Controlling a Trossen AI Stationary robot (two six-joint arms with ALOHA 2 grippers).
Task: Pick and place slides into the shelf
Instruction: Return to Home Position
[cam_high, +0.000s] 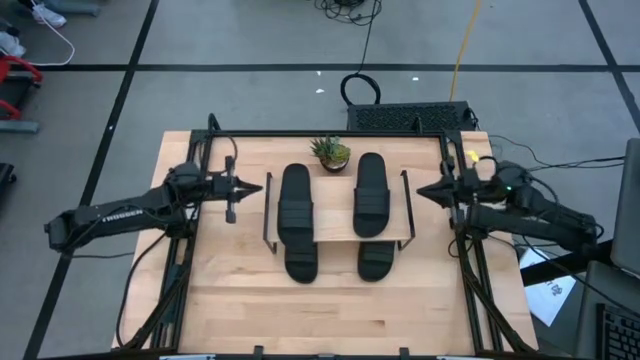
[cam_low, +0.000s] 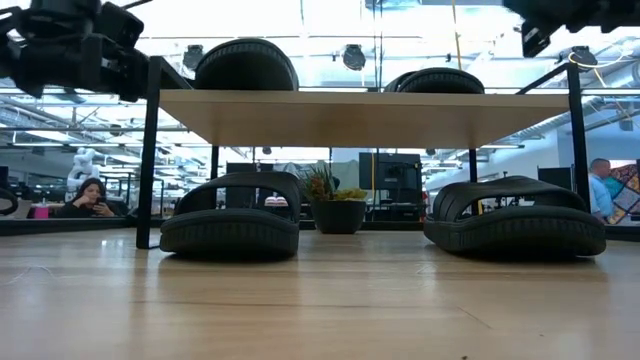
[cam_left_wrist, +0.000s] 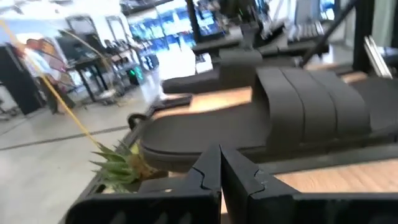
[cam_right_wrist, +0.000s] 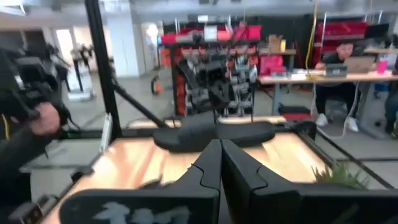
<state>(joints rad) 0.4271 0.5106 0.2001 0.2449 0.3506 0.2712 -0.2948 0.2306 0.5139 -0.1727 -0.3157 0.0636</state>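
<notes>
The shelf (cam_high: 338, 232) stands mid-table, a light plank on thin black side frames. Two black slides (cam_high: 296, 195) (cam_high: 371, 190) lie flat on its plank top. Two more (cam_high: 301, 260) (cam_high: 376, 260) rest soles down on the table under it, their near ends sticking out, as the low view shows (cam_low: 230, 220) (cam_low: 515, 220). My left gripper (cam_high: 262, 187) hovers shut just left of the shelf's left frame, pointing right; its wrist view (cam_left_wrist: 221, 155) faces the nearest top slide (cam_left_wrist: 267, 118). My right gripper (cam_high: 420, 190) hovers shut beside the right frame, pointing left (cam_right_wrist: 221, 148).
A small potted plant (cam_high: 330, 152) stands on the table at the shelf's far edge. A black box (cam_high: 405, 117) sits beyond the far table edge. Black arm frames run along both table sides. Bare wood lies near the front edge (cam_high: 330, 320). People sit in the room behind (cam_low: 90, 197).
</notes>
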